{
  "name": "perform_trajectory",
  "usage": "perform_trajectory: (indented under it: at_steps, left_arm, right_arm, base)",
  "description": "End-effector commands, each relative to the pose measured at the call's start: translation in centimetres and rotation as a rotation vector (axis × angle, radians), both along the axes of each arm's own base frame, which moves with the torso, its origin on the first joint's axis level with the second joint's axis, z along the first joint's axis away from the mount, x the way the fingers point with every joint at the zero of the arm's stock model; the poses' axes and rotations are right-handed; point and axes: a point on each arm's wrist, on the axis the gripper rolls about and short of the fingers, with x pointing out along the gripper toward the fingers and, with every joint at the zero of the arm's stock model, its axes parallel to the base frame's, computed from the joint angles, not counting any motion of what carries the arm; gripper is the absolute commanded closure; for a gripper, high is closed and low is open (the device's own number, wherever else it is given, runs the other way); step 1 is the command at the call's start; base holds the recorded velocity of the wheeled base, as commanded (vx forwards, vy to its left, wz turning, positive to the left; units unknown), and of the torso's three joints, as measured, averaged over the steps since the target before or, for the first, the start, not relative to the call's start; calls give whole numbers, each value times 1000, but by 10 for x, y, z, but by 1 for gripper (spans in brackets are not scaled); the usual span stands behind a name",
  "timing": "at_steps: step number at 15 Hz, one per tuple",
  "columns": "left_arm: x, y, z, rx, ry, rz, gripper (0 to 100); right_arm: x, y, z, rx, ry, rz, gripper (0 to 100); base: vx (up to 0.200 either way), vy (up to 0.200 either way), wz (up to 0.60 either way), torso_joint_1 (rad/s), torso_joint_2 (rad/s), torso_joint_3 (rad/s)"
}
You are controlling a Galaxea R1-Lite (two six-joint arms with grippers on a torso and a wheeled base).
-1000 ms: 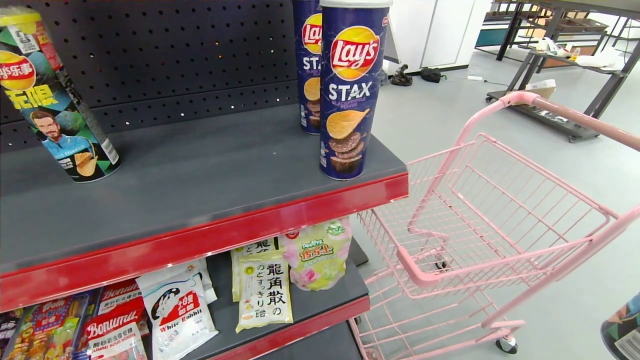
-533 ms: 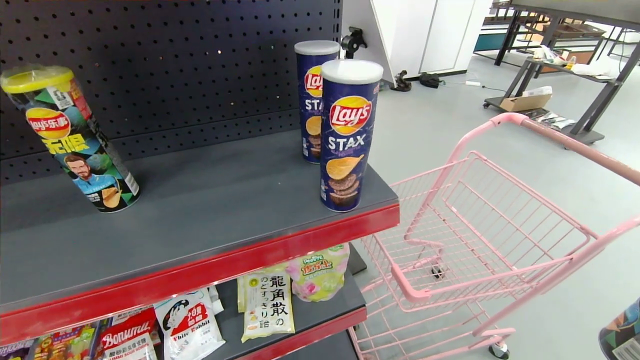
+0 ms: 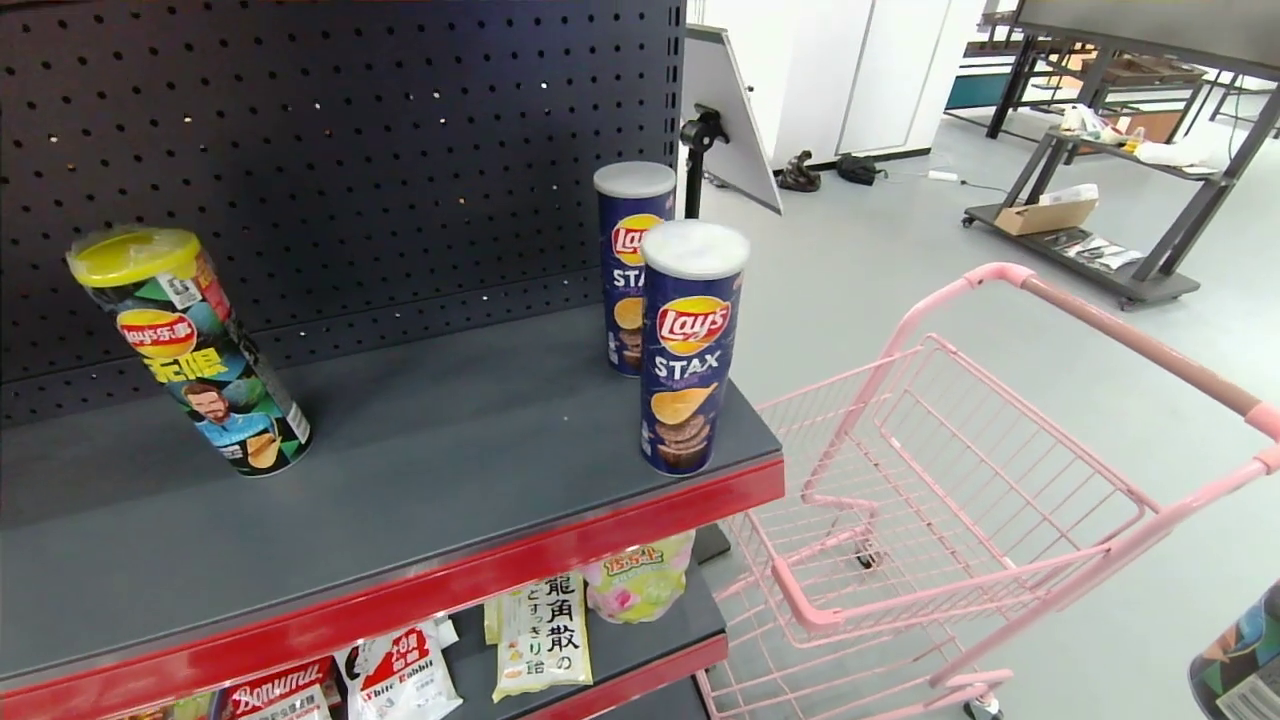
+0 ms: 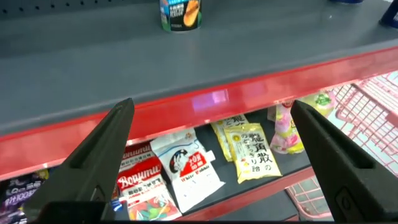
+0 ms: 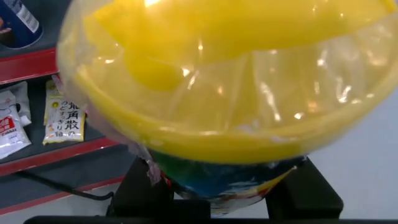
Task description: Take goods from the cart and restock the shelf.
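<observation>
Yellow plastic lid, printed tube: a chip can (image 5: 217,93) is clamped between the right gripper's (image 5: 217,193) dark fingers (image 5: 140,190), which grip high on the tube.

The left gripper's (image 4: 211,165) fingers (image 4: 93,168) are spread wide with nothing between them. Beyond their tips the shelf's red front edge (image 4: 211,102) and snack bags (image 4: 249,152) on the lower tier are seen.

On the grey shelf board (image 3: 420,470) a matching can (image 3: 190,350) and two blue chip cans (image 3: 690,360) are already stood, with bare board between them. No goods are seen in the pink cart (image 3: 950,500).

Risks, as judged:
- With such a high grip the tall can may swing or slip in the fingers.
- Its base could be caught on the red edge if it is brought in too low.
- The front blue can stands close to the shelf edge and could be knocked off by a wide approach.

Hard to tell: pad contact on the held can is masked by its own lid, so the firmness of the grip is not confirmed. The cart's lower tray is cut off.
</observation>
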Motion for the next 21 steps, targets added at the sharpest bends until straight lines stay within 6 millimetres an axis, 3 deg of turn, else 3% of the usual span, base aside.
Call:
perform_trajectory:
  at_steps: [1,9,16,21]
  left_arm:
    - [0,0,0,0,1,0,0]
    - [0,0,0,0,1,0,0]
    - [0,0,0,0,1,0,0]
    - [0,0,0,0,1,0,0]
  right_arm:
    - [2,0,0,-4,6,9,100]
    - [0,0,-1,-10,7,20,100]
    - [-9,1,-19,-18,14,21,100]
    - [-31,1,-39,-32,-39,26,100]
  base:
    - [0,0,0,149,-393,-227]
    - [0,0,0,134,-328,-187]
    - [0,0,600,11,-10,-9]
    - [0,0,0,0,0,0]
